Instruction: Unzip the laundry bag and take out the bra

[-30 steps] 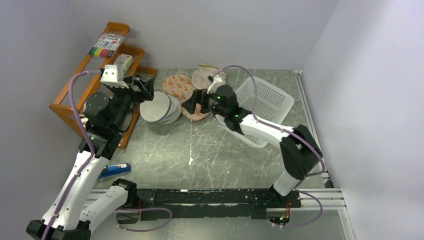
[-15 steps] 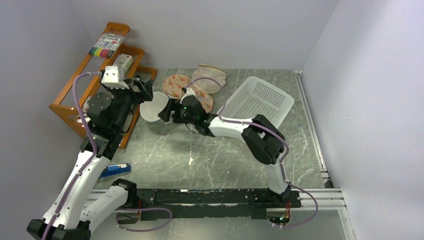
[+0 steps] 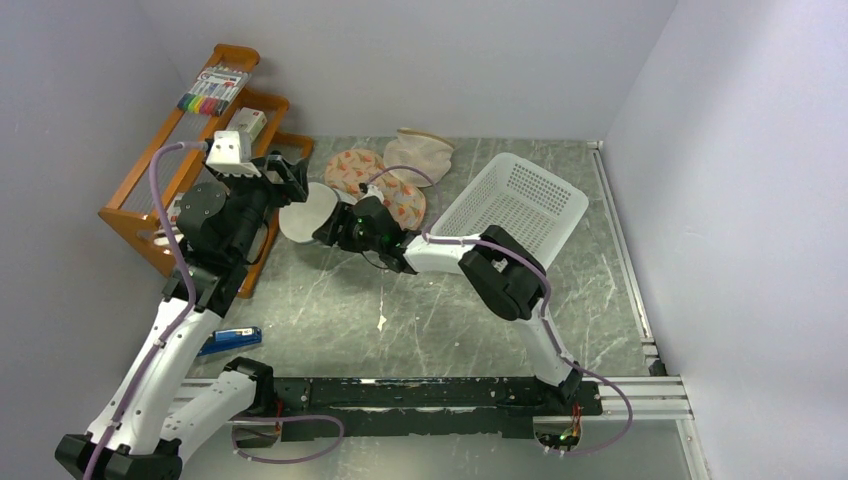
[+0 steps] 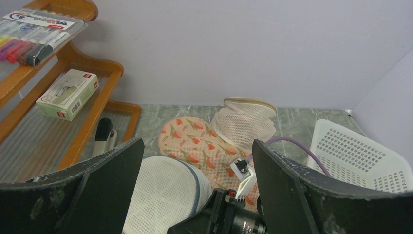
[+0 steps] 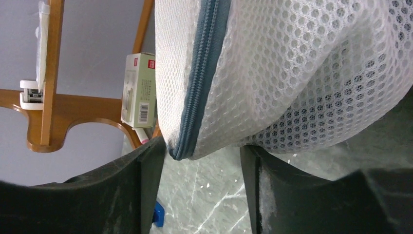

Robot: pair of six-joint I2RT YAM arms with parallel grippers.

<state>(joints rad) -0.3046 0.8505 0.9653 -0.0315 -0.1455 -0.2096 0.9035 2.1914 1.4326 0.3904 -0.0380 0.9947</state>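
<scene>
Laundry bag [image 3: 305,212]: white mesh with a grey-blue zip rim closed where visible, at the far left of the counter [image 3: 450,320], between the wooden rack [image 3: 215,130] and the orange floral pouch [image 3: 385,190]. Left gripper [image 4: 195,151]: jaws spread wide over the bag. Right gripper [image 5: 202,146]: jaws parted, the zip-rim edge dipping between them; whether they touch it cannot be told.

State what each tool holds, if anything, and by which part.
The left tool is open, holding nothing. The right tool straddles the round white mesh laundry bag at its zip rim; whether it grips cannot be told.
</scene>
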